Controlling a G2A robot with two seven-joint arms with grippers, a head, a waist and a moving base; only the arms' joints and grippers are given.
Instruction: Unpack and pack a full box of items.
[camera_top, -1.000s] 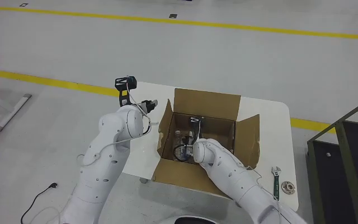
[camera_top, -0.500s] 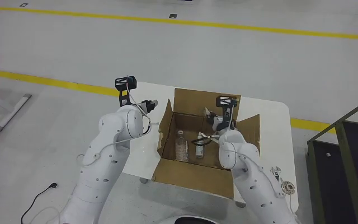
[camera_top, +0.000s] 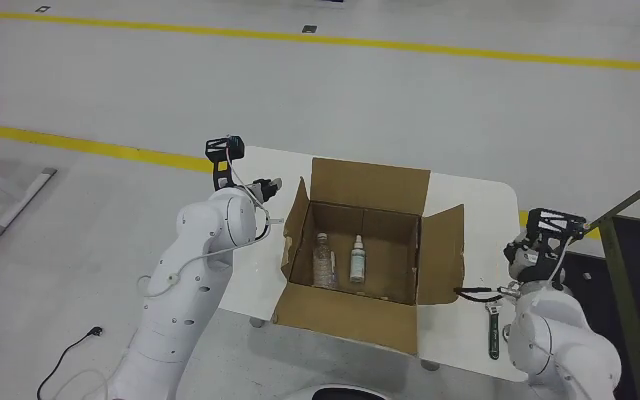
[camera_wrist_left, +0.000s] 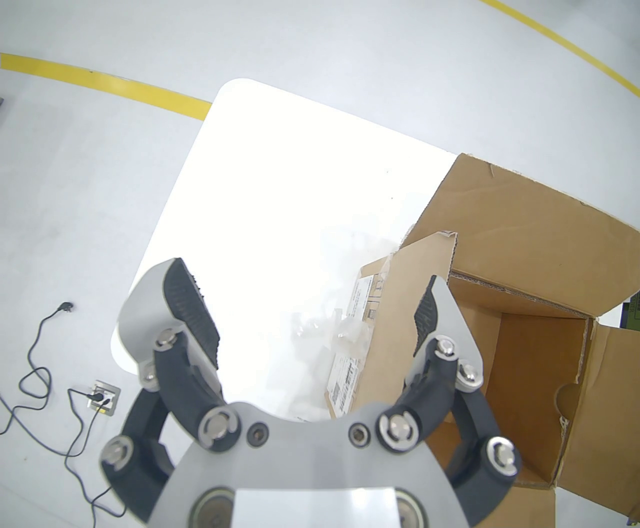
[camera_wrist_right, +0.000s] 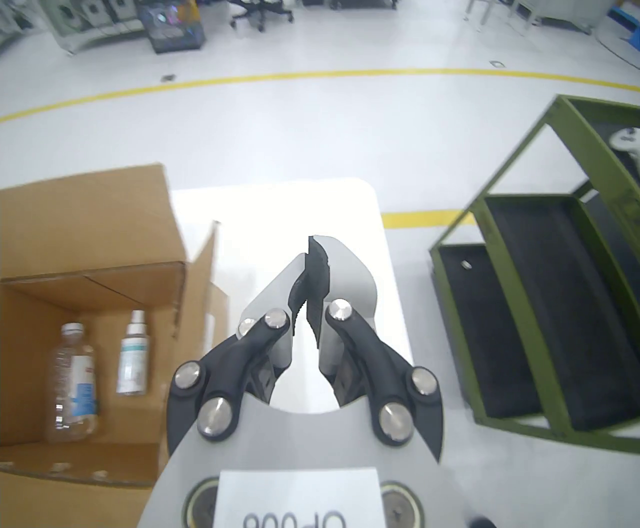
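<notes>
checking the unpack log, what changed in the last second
The right gripper came up out of the box and swung to the right end of the table, near the wrench; it is shut on nothing. The clear bottle and spray bottle stayed lying in the box, and the left gripper stayed open beside its left flap.

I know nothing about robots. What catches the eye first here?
An open cardboard box sits on the white table, a clear bottle and a small spray bottle lying side by side inside. The left gripper hangs beside the box's flap, fingers spread; the right gripper, fingers closed, is over the table's right end, where a wrench lies.
</notes>
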